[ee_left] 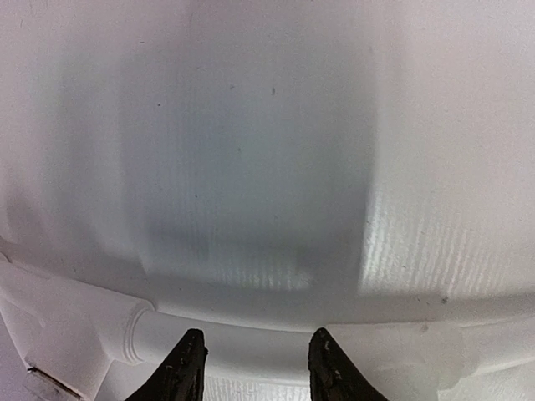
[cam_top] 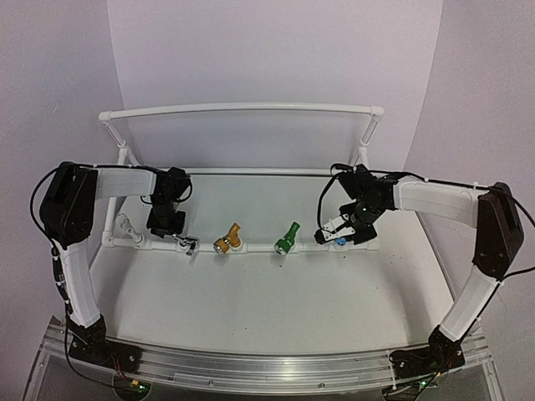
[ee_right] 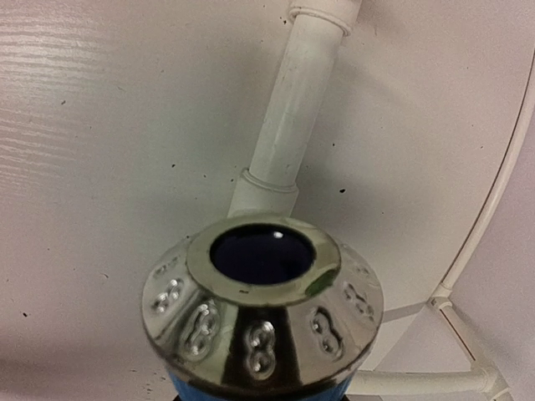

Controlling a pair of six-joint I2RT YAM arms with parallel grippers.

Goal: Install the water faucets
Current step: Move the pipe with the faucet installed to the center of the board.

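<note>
Four water faucets stand along the front rail of the white pipe frame [cam_top: 251, 249]: a silver faucet [cam_top: 189, 244], a yellow faucet, a green faucet and a blue faucet. My left gripper [cam_top: 166, 227] hovers over the rail just left of the silver one. In the left wrist view that gripper [ee_left: 257, 338] is open, its dark fingertips [ee_left: 188, 361] apart over the pipe [ee_left: 384, 344] with nothing between them. My right gripper [cam_top: 341, 232] is shut on the blue faucet [cam_top: 338, 241] at the rail's right end. The blue faucet's chrome nozzle [ee_right: 263, 305] fills the right wrist view and hides the fingers.
A white elbow fitting [cam_top: 125, 225] sits at the rail's left end beside the left gripper. The frame's raised back bar [cam_top: 242, 108] spans the rear on two uprights. A pipe and socket [ee_right: 288, 125] run away behind the blue faucet.
</note>
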